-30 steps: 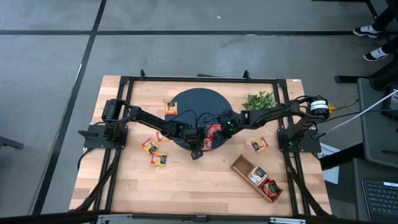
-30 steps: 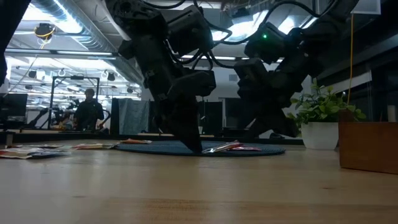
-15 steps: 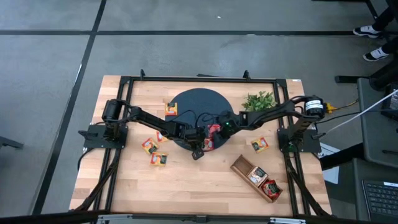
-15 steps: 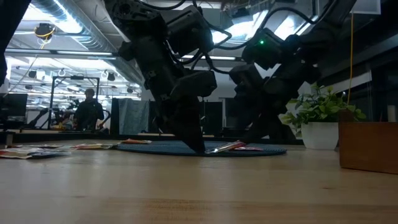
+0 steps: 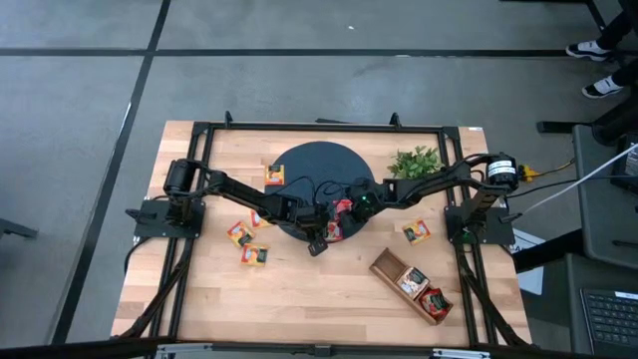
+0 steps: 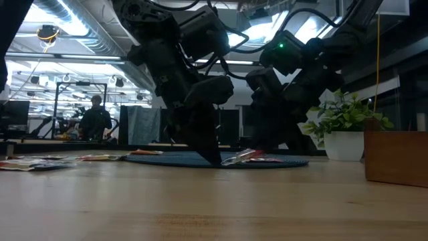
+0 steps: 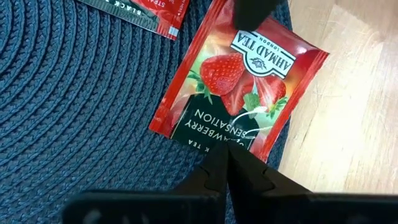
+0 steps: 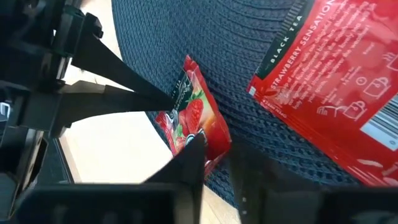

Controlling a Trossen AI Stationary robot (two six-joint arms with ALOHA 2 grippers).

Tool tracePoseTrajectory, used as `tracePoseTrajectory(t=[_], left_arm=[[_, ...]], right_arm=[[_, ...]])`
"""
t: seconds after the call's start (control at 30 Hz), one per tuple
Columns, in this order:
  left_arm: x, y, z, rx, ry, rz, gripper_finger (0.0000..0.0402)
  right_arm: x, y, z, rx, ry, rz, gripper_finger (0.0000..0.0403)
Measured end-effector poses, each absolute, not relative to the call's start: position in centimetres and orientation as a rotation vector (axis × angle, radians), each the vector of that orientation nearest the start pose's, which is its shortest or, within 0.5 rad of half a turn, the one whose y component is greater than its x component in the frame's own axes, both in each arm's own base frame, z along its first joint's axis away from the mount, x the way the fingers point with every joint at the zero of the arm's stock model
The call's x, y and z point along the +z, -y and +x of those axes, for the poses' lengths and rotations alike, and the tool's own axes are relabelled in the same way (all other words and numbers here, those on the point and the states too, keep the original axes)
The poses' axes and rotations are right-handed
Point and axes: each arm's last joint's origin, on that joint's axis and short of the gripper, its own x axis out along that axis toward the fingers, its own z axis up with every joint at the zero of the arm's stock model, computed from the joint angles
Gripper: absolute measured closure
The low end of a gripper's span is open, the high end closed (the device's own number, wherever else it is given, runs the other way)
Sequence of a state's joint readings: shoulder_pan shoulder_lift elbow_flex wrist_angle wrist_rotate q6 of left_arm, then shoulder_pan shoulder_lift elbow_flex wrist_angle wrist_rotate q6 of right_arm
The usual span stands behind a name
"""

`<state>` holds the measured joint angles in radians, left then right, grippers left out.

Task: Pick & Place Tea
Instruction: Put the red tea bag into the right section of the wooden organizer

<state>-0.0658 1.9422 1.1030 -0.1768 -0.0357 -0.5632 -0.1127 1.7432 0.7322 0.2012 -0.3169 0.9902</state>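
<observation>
Several tea packets [image 5: 249,239] lie on the wooden table [image 5: 299,289] beside the dark mat [image 5: 314,170].

Grey floor [image 5: 80,80] with dark seams around the wooden table [image 5: 299,289]. Beyond, bright ceiling lights [image 6: 53,30], a standing person [image 6: 95,120] far back.
</observation>
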Motion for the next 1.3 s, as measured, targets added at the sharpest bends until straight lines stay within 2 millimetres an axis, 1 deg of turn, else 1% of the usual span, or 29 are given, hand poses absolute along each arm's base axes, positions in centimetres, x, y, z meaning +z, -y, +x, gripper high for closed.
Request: tracePoseTrajectory(t=[0.1, 0.13, 0.23, 0.33, 0.47, 0.6, 0.7, 0.77, 0.83, 0.93, 1.13, 1.23, 1.3], left_arm=[[12.8, 2.3, 37.4, 0.260, -0.986, -0.461, 0.0399], [12.9, 2.3, 37.3, 0.263, -0.985, -0.459, 0.0397], [13.6, 2.3, 36.9, 0.269, -0.992, -0.456, 0.0394], [15.0, 2.3, 36.3, 0.262, -1.004, -0.460, 0.0396], [17.7, 2.4, 34.9, 0.262, -1.003, -0.457, 0.0398], [20.6, 2.2, 33.3, 0.305, -0.972, -0.430, 0.0395], [23.0, 1.4, 32.0, 0.370, -0.913, -0.433, 0.0394], [24.6, 0.9, 31.1, 0.373, -0.840, -0.455, 0.0396], [26.0, 0.2, 29.9, 0.372, -0.744, -0.507, 0.0399], [27.0, -0.7, 27.4, 0.391, -0.632, -0.585, 0.0398], [27.5, -1.7, 22.1, 0.418, -0.452, -0.732, 0.0399], [27.8, -1.8, 19.9, 0.406, -0.375, -0.765, 0.0398], [28.0, -1.9, 18.8, 0.390, -0.329, -0.763, 0.0397]], right_arm=[[11.9, 2.6, 31.1, -0.209, -0.829, 1.089, 0.0389], [11.9, 2.6, 31.1, -0.203, -0.828, 1.078, 0.0394], [11.9, 2.6, 31.1, -0.202, -0.827, 1.076, 0.0392], [12.0, 2.6, 31.2, -0.193, -0.817, 1.065, 0.0397], [12.1, 2.6, 31.2, -0.184, -0.811, 1.053, 0.0398], [12.6, 2.7, 31.6, -0.168, -0.798, 1.033, 0.0399], [13.3, 2.8, 32.3, -0.142, -0.770, 1.002, 0.0400], [14.1, 2.9, 33.0, -0.124, -0.745, 0.985, 0.0400], [15.0, 3.0, 33.7, -0.100, -0.712, 0.954, 0.0401], [16.5, 3.1, 34.8, -0.070, -0.666, 0.909, 0.0401], [19.8, 3.4, 36.8, -0.022, -0.563, 0.834, 0.0401], [21.7, 3.6, 37.8, -0.024, -0.503, 0.792, 0.0401], [23.0, 3.9, 38.3, -0.015, -0.462, 0.771, 0.0402]])
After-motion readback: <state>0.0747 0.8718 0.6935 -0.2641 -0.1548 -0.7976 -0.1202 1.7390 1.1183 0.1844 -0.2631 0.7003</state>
